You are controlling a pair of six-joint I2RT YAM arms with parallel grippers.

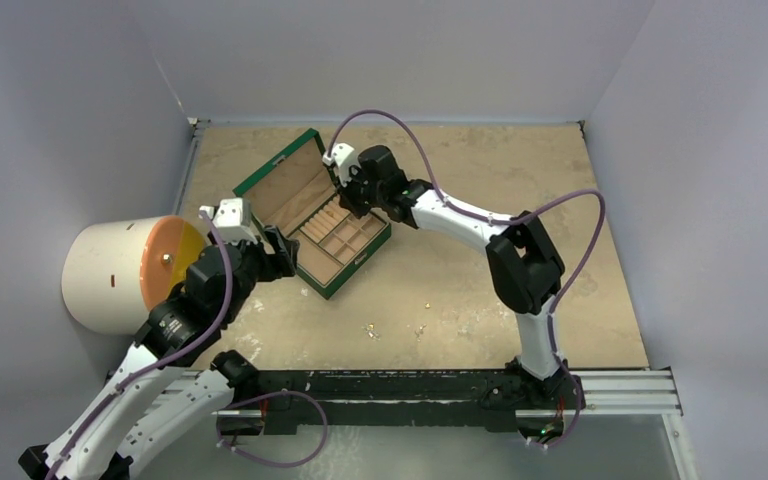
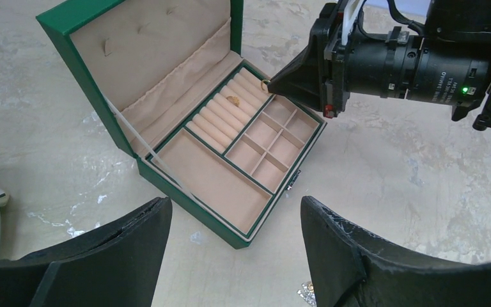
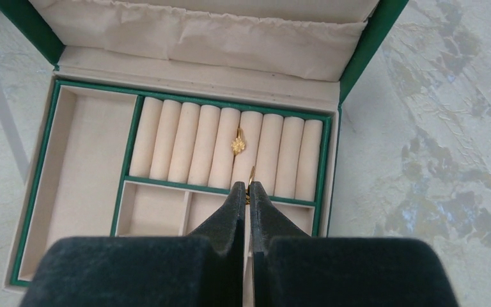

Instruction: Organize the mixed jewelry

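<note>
The green box [image 1: 312,283] lies open on the table, its tan lining and ring rolls [image 3: 198,141] showing. My right gripper [image 3: 248,185] hangs just over the rolls, shut on a thin gold hoop [image 3: 251,173] held edge-on at its tips. A gold ring with a small cluster [image 3: 238,142] sits tucked between two rolls. The left gripper [image 2: 235,199] stands open and empty above the box's near corner, also seen from above [image 1: 282,250]. Loose jewelry [image 1: 370,328] lies scattered on the table in front of the box, and a glittery piece [image 2: 307,293] shows beside the left gripper's right finger.
A white cylinder with an orange face [image 1: 125,272] lies at the left wall beside the left arm. Grey walls close in the table on three sides. The metal rail [image 1: 620,392] carrying both bases runs along the near edge.
</note>
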